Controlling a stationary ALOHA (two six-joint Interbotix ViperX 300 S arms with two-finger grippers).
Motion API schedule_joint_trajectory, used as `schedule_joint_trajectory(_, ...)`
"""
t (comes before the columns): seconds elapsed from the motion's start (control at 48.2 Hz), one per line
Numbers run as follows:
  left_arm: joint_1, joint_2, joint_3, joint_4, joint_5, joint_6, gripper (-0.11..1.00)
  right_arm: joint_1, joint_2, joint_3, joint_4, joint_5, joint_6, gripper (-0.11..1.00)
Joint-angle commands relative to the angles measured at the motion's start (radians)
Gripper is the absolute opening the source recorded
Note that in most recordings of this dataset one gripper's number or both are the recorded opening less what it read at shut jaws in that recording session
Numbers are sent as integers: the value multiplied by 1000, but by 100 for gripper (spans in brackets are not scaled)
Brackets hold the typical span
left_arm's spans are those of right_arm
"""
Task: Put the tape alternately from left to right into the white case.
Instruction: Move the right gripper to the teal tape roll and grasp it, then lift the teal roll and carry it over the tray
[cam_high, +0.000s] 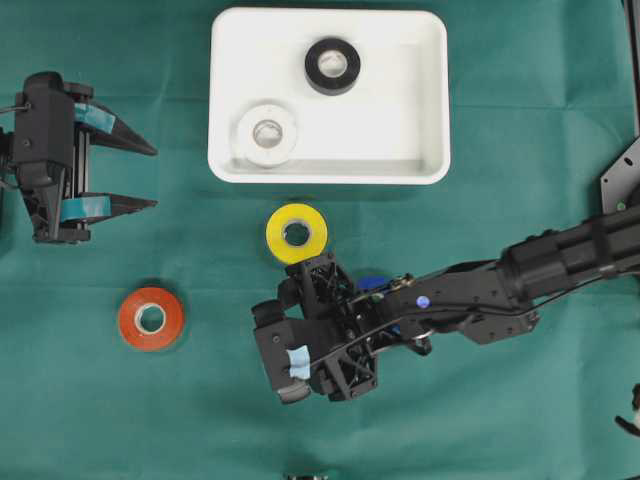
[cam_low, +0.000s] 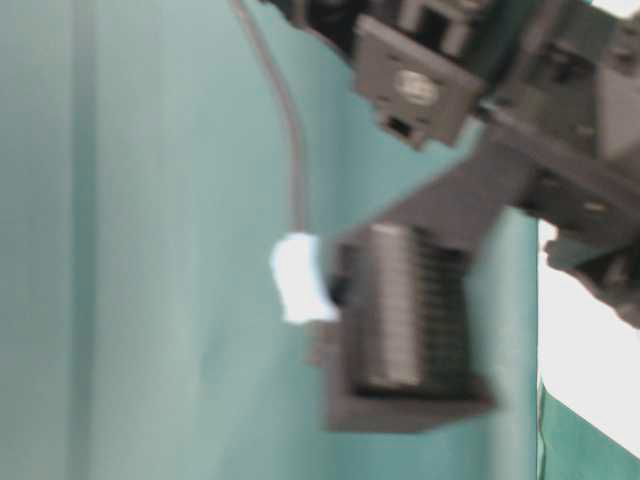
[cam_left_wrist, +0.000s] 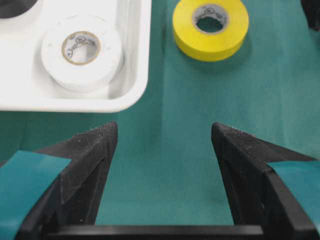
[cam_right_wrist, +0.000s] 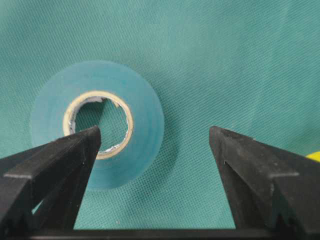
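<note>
The white case (cam_high: 428, 100) lies at the back with a black roll (cam_high: 332, 66) and a white roll (cam_high: 267, 134) inside it. A yellow roll (cam_high: 296, 233) and a red-orange roll (cam_high: 150, 318) lie on the green cloth. A blue roll (cam_high: 372, 284) peeks out from under my right arm (cam_high: 470, 295). In the right wrist view my right gripper (cam_right_wrist: 155, 137) stands open over a teal roll (cam_right_wrist: 97, 122), its left finger above the roll's core. My left gripper (cam_high: 150, 175) is open and empty at the far left. Ahead of it are the case's corner (cam_left_wrist: 135, 85) and the yellow roll (cam_left_wrist: 210, 27).
The right arm's wrist (cam_low: 410, 330) fills the table-level view, blurred. The green cloth (cam_high: 500, 420) covers the whole table. The case's near rim (cam_high: 330, 176) lies just behind the yellow roll.
</note>
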Motion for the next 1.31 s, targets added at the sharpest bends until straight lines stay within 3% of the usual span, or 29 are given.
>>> schedule_joint_trajectory(0.0,-2,-5,-6,-2,-5,0,73,2,-2,-21,-2,-15,2,59)
schedule_joint_trajectory(0.394,-3,-5,-5,-2,-5,0,73,-11,28,-21,-2,-83,2,56)
schedule_joint_trajectory(0.436,-3,-5,-5,0,-5,0,73,-11,26,-25,-2,-83,2,49)
schedule_joint_trajectory(0.56,-3,-5,-5,-2,-5,0,73,-14,20,-28,-3,-81,-8,16)
schedule_joint_trajectory(0.664,-3,-5,-8,0,-5,0,73,-14,3,-28,-17,-81,-9,1)
schedule_joint_trajectory(1.286,-3,-5,-14,0,-5,0,73,-8,-152,-43,-23,77,0,0)
